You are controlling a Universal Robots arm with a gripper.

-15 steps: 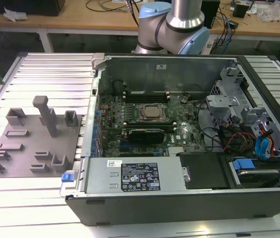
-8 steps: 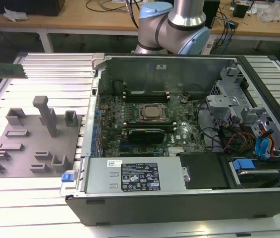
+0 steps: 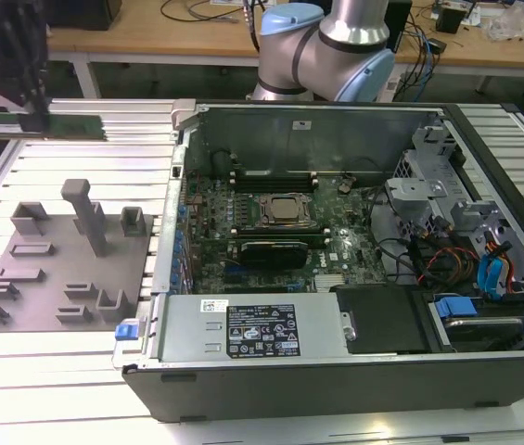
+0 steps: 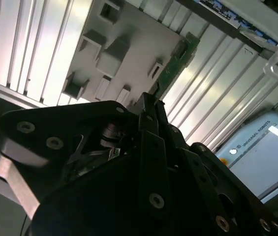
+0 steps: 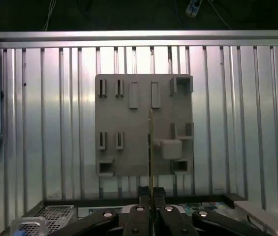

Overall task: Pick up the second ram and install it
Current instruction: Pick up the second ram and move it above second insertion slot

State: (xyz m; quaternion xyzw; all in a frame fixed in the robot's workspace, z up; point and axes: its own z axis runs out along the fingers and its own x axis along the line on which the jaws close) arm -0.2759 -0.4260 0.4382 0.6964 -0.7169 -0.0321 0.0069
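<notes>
Slatted table (image 3: pixel 57 371), 2nd ram (image 3: pixel 71 126) in claw (image 3: pixel 37 115)

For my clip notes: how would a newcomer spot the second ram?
At the exterior view's left, beside the open computer case, lies a grey fixture plate. Over it, the gripper holds the second ram: a thin, long green stick, unlike the plate's grey posts.

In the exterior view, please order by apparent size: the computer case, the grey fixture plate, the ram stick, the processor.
1. computer case
2. grey fixture plate
3. ram stick and processor: unranked; the stick looks longer but thinner, and the gripper holds it raised, maybe nearer the camera.
</notes>
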